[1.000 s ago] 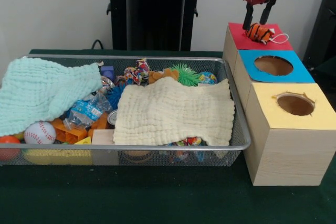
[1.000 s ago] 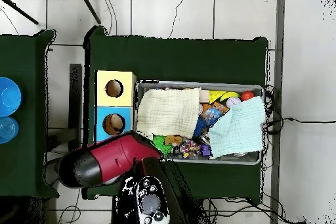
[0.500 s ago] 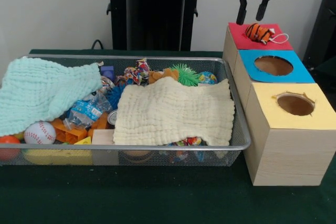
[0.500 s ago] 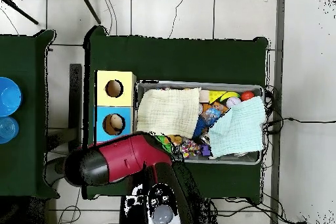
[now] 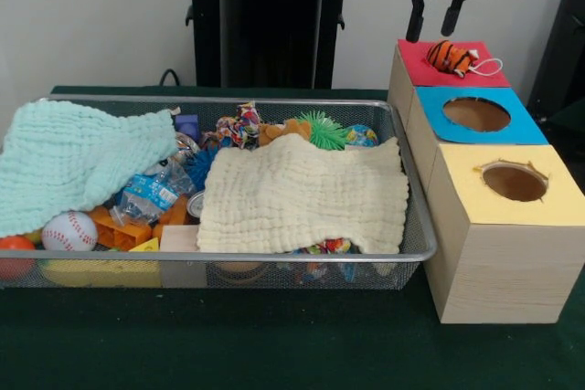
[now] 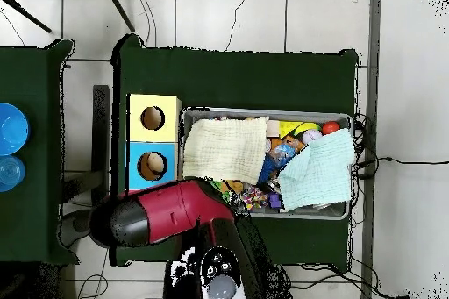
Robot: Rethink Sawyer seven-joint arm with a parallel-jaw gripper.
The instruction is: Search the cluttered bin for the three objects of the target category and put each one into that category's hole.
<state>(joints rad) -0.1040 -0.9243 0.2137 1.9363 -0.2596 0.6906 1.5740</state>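
my gripper [image 5: 436, 17] hangs with jaws apart and empty above the red box [image 5: 416, 54]. the striped toy [image 5: 452, 57] lies on its top, not visibly down the hole. the bin [image 5: 416, 226] remains to search.

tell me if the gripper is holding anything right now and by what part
Nothing is held. The gripper hangs open above the red box, clear of the striped toy lying on it.

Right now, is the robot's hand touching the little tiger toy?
Apart. The front view shows the hand open above the tiger toy, with wall visible between them.
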